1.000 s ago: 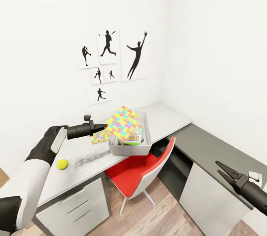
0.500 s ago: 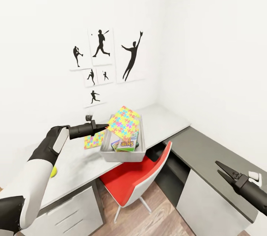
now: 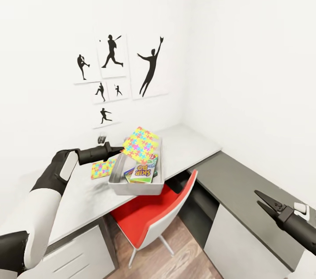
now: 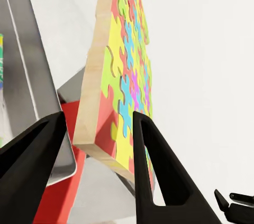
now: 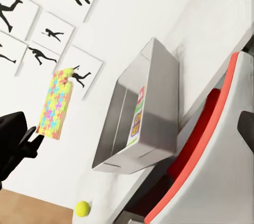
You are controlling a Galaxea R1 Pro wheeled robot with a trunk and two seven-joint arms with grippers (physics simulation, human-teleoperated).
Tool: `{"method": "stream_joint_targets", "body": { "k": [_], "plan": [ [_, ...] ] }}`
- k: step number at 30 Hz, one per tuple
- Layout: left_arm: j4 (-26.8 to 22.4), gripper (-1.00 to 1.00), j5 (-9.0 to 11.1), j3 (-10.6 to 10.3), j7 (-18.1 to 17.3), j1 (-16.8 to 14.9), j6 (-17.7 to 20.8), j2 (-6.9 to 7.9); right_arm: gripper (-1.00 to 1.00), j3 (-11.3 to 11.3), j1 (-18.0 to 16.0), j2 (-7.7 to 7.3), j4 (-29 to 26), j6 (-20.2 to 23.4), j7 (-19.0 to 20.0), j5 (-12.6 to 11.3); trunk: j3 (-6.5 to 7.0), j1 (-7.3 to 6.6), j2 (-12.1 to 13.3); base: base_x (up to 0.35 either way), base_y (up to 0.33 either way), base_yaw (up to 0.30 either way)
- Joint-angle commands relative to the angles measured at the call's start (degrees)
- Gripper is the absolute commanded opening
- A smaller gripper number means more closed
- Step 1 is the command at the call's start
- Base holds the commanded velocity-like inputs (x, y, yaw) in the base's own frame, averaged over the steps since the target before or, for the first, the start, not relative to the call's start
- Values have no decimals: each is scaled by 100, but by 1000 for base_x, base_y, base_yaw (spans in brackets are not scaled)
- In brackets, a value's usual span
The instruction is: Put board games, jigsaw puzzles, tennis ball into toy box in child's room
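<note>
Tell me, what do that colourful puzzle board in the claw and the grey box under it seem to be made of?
The jigsaw puzzle looks like pale wood with a matte printed top: the left wrist view shows a thick, light, grainy edge under the colours. The toy box could be brushed metal or smooth grey plastic; its thin walls carry a soft sheen. These are simulator renders, so both are guesses.

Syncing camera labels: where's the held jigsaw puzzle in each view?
Head view: the jigsaw puzzle is left of centre, tilted over the toy box, at the left gripper.
Left wrist view: it stands edge-on in the centre, between the two dark fingers.
Right wrist view: at the left, beside the box's far end.
Shared landmark: the grey toy box, also in the left wrist and right wrist views.
</note>
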Motion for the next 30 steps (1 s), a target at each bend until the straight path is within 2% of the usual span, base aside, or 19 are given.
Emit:
{"method": "stream_joint_targets", "body": {
  "k": [1, 10, 13, 16, 20, 25, 30],
  "plan": [
    [7, -100, -14, 16, -23, -7, 23, -2, 100, -6, -7, -1, 2, 25, 29, 16, -13, 4, -13, 3, -239, 0],
    [295, -100, -21, 217, 38, -7, 6, -3, 100, 1, -7, 1, 1, 25, 31, 16, -13, 4, -13, 1, -187, 0],
    [312, -100, -16, 318, 304, -7, 5, -6, 100, 1, -7, 2, 1, 25, 36, 16, -13, 4, -13, 0, -210, 0],
    [318, -100, -3, 530, 639, -7, 5, -10, 100, 1, -7, 1, 1, 25, 37, 16, -13, 4, -13, 2, -62, 0],
    [320, -100, -4, 711, 801, -7, 4, -11, 100, 1, -7, 1, 1, 25, 35, 16, -13, 4, -13, 109, 99, 0],
    [321, -100, -12, 759, 879, -7, -1, -8, 100, 1, -7, 5, 1, 25, 30, 16, -13, 4, -13, 103, 126, 0],
    [378, -100, -7, 766, 1004, -7, -133, -11, 100, 6, -7, 6, 1, -32, 49, 17, -13, 4, -13, 145, -68, 0]
  ]
}}
